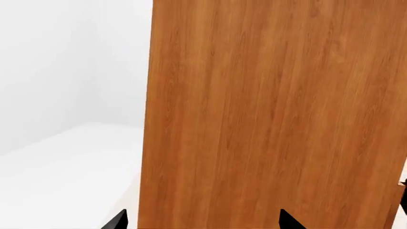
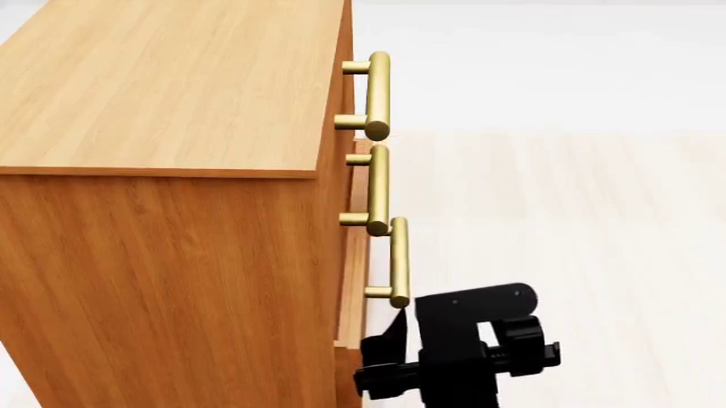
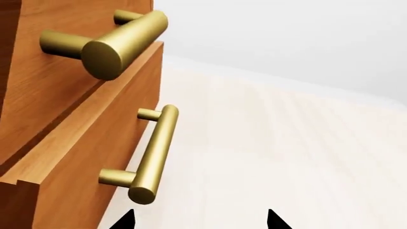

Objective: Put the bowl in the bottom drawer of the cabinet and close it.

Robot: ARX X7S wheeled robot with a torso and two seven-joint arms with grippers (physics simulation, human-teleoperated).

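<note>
The cabinet (image 2: 170, 212) is orange-brown wood with three brass bar handles down its front. The bottom drawer (image 3: 83, 157) stands slightly pulled out, past the drawer above. Its handle (image 3: 152, 155) (image 2: 399, 262) lies just ahead of my right gripper (image 3: 200, 222) (image 2: 397, 333). That gripper is open, holds nothing, and sits just off the handle's near end without touching it. My left gripper (image 1: 202, 224) is also open and faces the cabinet's plain side panel (image 1: 273, 114) at close range. The bowl is out of view.
The middle drawer's handle (image 3: 108, 43) juts out just above the bottom drawer. Pale wood floor (image 2: 567, 238) spreads in front of the cabinet. White floor and wall (image 1: 64, 143) lie beside its side panel.
</note>
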